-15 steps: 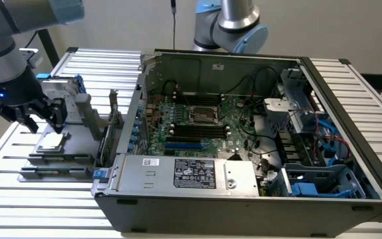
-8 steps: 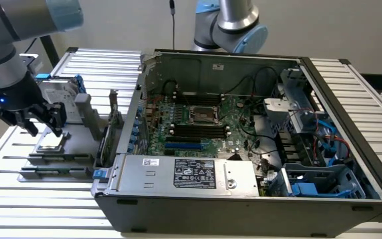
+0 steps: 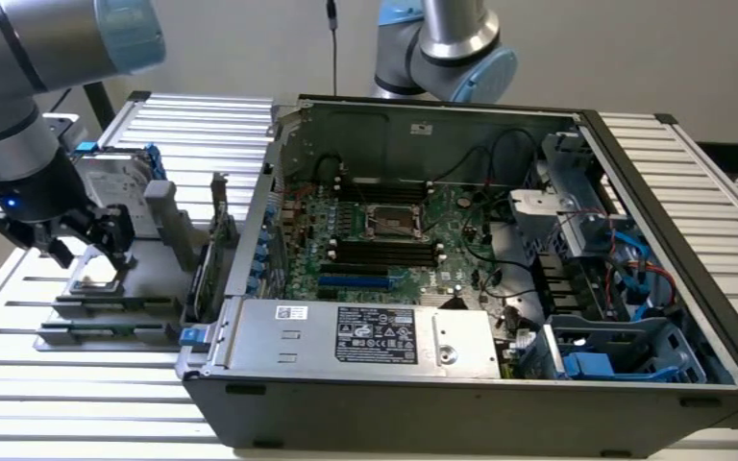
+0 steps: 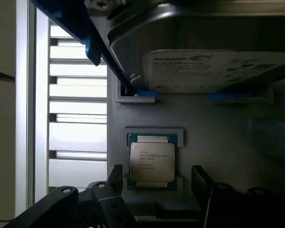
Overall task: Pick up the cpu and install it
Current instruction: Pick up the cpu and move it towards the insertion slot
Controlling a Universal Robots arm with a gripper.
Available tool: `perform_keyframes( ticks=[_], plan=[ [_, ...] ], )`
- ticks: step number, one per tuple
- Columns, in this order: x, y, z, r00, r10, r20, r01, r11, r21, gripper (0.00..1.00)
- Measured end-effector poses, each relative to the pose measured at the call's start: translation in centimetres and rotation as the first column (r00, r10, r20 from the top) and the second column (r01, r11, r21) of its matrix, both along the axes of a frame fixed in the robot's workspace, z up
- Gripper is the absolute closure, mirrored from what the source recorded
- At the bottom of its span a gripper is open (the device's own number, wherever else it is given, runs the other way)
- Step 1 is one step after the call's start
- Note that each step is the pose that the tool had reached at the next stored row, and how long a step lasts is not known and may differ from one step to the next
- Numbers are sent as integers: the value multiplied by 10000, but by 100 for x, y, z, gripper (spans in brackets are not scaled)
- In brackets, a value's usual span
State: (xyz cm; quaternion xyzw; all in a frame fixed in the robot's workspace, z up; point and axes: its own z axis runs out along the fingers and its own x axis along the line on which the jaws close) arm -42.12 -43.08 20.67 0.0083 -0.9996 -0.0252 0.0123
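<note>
The cpu (image 4: 152, 161), a small square chip with a shiny metal top, lies flat in a recess of the grey holder tray (image 4: 218, 137). In the exterior view the cpu (image 3: 96, 281) sits on that tray (image 3: 100, 317) at the left, outside the computer case. My gripper (image 3: 89, 252) hangs just above it, open. In the wrist view the gripper (image 4: 156, 176) has one black finger on each side of the chip, and neither finger grips it. The motherboard's empty socket (image 3: 392, 223) is in the middle of the open case.
A silver hard drive (image 4: 218, 71) with a blue bracket stands on the tray just beyond the cpu. The open computer case (image 3: 472, 403) fills the exterior view's middle and right, with a silver power supply (image 3: 369, 336) at its front. A second arm (image 3: 440, 48) stands behind the case.
</note>
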Motion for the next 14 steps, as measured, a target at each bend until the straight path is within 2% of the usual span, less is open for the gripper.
perform_keyframes(
  ticks=[7,9,14],
  plan=[
    [5,1,-57,9998,1,-198,-1,10000,12,30],
    [17,1,-79,9997,1,-228,-1,10000,12,30],
    [29,6,-111,9997,-3,-258,4,10000,13,30]
  ],
)
